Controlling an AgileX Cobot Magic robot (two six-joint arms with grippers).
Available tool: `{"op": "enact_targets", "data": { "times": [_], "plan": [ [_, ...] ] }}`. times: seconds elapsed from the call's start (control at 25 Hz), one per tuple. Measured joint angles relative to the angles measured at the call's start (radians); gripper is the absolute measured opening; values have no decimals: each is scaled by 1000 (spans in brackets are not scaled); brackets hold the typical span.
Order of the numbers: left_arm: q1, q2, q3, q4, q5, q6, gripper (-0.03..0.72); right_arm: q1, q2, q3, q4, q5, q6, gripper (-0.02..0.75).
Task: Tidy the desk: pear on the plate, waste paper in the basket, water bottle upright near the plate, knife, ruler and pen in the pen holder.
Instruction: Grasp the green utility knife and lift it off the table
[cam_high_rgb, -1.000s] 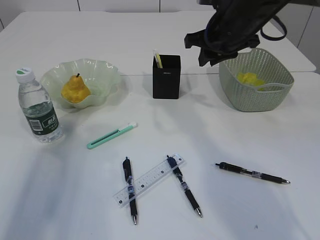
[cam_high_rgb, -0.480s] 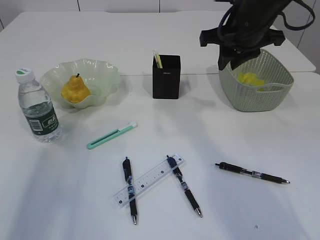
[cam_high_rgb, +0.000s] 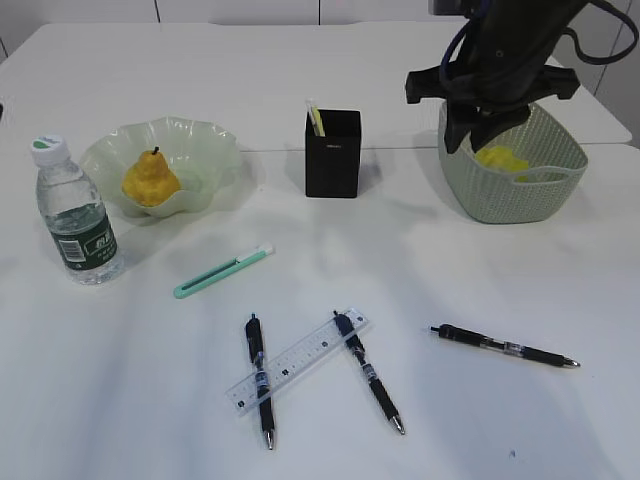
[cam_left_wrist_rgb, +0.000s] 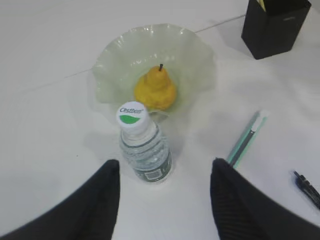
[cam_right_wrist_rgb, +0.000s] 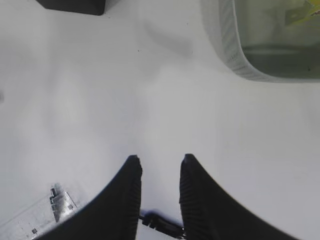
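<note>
From where I sit, the pear (cam_high_rgb: 151, 179) lies in the plate (cam_high_rgb: 205, 150), the water bottle (cam_high_rgb: 76, 214) stands upright just beside the plate, and yellow waste paper (cam_high_rgb: 502, 158) sits in the basket (cam_high_rgb: 520, 190). My right claw (cam_right_wrist_rgb: 158, 165) is part-spread and empty, high over the counter (cam_high_rgb: 300, 70) between the basket and the pens. My left claw (cam_left_wrist_rgb: 165, 172) is part-spread, empty, above the bottle. Next I judge a pen (cam_high_rgb: 505, 347) is due: I'd come down square across its barrel, pinch mid-length, then drop it tip-first into the pen holder (cam_high_rgb: 333, 153). The ruler (cam_high_rgb: 298, 360) lies across two other pens.
</note>
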Motion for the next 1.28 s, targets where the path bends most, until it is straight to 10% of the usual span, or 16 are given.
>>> {"op": "enact_targets", "data": {
  "times": [1.28],
  "plan": [
    [-29,423,-507,-98,522,324,384,0,0,0,-98,49,0,201]
  ]
}}
